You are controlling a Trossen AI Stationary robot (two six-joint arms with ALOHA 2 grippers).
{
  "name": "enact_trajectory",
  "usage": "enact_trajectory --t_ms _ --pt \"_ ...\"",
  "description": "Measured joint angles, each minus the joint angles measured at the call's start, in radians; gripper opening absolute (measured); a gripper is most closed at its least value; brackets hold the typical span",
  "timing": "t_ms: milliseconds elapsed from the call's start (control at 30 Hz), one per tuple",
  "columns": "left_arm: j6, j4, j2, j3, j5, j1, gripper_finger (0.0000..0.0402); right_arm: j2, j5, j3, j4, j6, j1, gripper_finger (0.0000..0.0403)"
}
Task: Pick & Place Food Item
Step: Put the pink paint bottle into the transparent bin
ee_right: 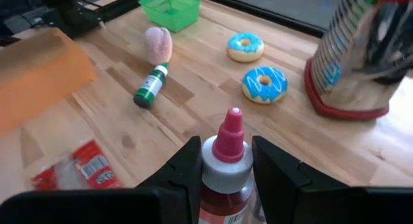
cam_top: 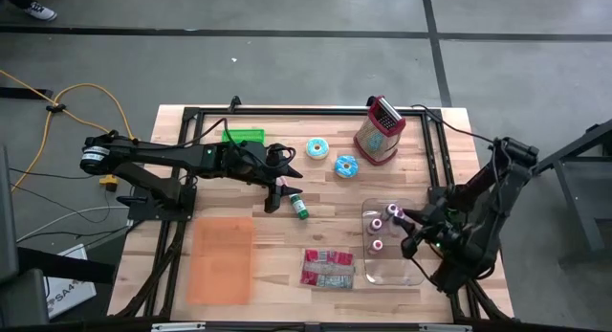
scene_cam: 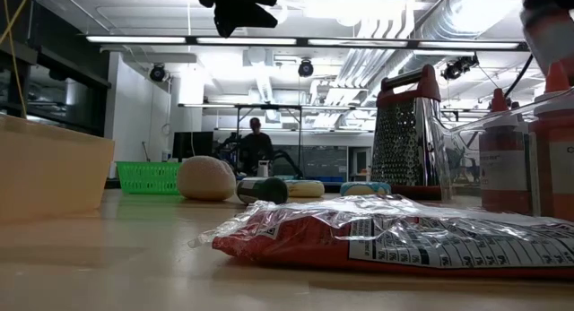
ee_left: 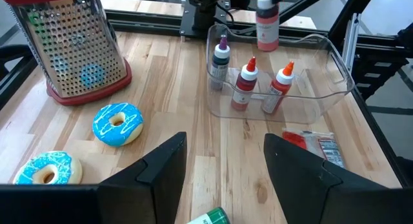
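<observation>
A small sauce bottle with a magenta cap (ee_right: 227,141) stands between the fingers of my right gripper (ee_right: 224,161), which is shut on it over the clear tray (cam_top: 413,275) at the table's right. In the left wrist view the same bottle (ee_left: 266,20) shows above the tray's far rim (ee_left: 322,43), and three more bottles (ee_left: 248,83) stand upright inside. My left gripper (ee_left: 226,166) hovers open above the table's middle, near a green bottle (cam_top: 299,208) lying on its side, with nothing between its fingers. My right gripper pinches the bottle by the white collar of its cap (ee_right: 222,180) between its two fingers, one on each side. The fingers come from the table's right side, slanting down. The bottle stands upright in the hold, lifted above the tray.
Two blue-iced donuts (cam_top: 317,148) (cam_top: 346,166) and a metal grater (cam_top: 380,131) sit at the far middle, and a green basket (cam_top: 243,136) at the far left. A red snack bag (cam_top: 328,268) and an orange bin (cam_top: 222,260) lie near the front. A pale pink ball (ee_right: 157,43) rests by the green bottle.
</observation>
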Motion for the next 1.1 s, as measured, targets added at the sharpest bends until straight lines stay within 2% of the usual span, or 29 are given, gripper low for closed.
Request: enact_trajectory --t_ms 200,533,800,1100 --pt "0.0 0.0 0.0 0.0 0.0 0.0 0.0199 0.0 -0.003 -0.137 0.127 0.043 0.015 0.0103" --pt "0.0 0.0 0.0 0.0 0.0 0.0 0.0199 0.0 0.002 -0.299 0.369 -0.011 0.014 0.0103" --pt "0.0 0.0 0.0 0.0 0.0 0.0 0.0199 0.004 0.034 -0.349 0.522 -0.112 0.014 0.0103" --pt "0.0 0.0 0.0 0.0 0.0 0.0 0.0199 0.063 0.027 -0.351 0.544 -0.14 0.014 0.0103"
